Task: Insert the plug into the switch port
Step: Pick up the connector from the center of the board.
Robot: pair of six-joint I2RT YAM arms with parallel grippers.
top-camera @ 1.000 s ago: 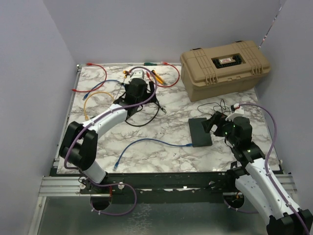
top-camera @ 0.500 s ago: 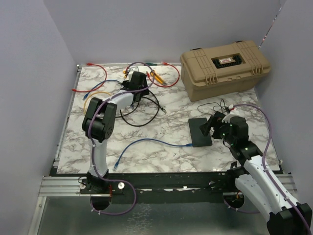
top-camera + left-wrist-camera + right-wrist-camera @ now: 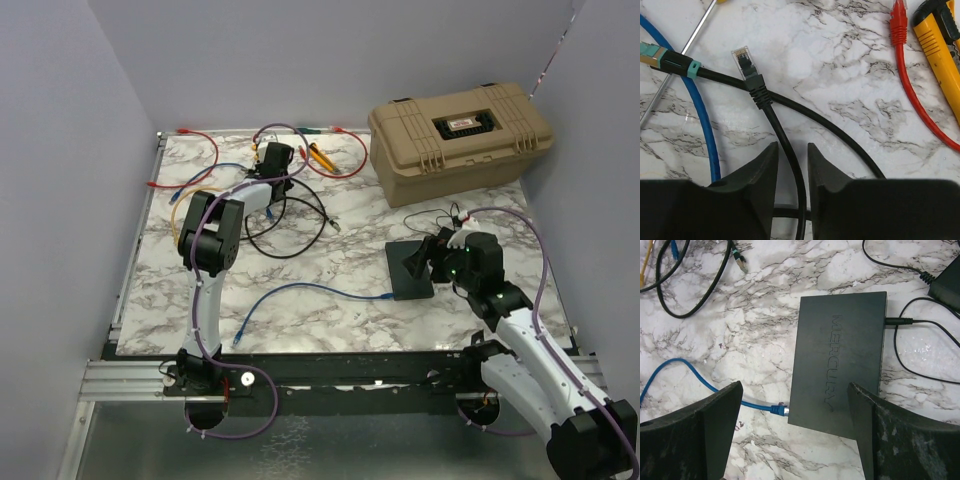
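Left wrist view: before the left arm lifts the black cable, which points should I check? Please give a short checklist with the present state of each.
1. The black cable runs between the fingers of the left gripper: ok.
2. Jaws closed on the cable: not ok, a gap shows on each side.
3. The plug lies bare on the marble, ahead of the fingers: ok.
4. Cable free to lift: cannot tell, it crosses a second black cable just behind the plug.
5. The switch lies under the open right gripper: ok.
6. Port free: cannot tell, the ports are hidden and a blue cable's plug sits at the switch's edge.
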